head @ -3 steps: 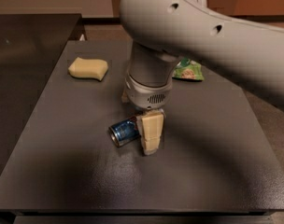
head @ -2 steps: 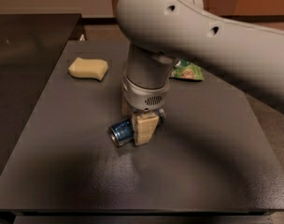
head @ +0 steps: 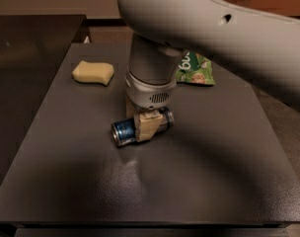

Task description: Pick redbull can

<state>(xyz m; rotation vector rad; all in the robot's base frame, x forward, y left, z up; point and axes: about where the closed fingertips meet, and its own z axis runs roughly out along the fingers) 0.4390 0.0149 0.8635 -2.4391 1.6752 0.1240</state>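
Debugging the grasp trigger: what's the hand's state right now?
Hand: down over the middle of the redbull can, which is on its side, just being lifted off the table; the hand is almost closed and still closing around it.

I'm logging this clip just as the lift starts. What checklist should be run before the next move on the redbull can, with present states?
1. Gripper placed at the redbull can: ok, it is down over the can's middle.
2. Can pose: ok, on its side in the gripper, just being lifted off the table.
3. Grip firm enough to keep lifting: cannot tell.
4. Sponge apart from the can: ok, back left.
5. Snack bag apart from the can: ok, back right.
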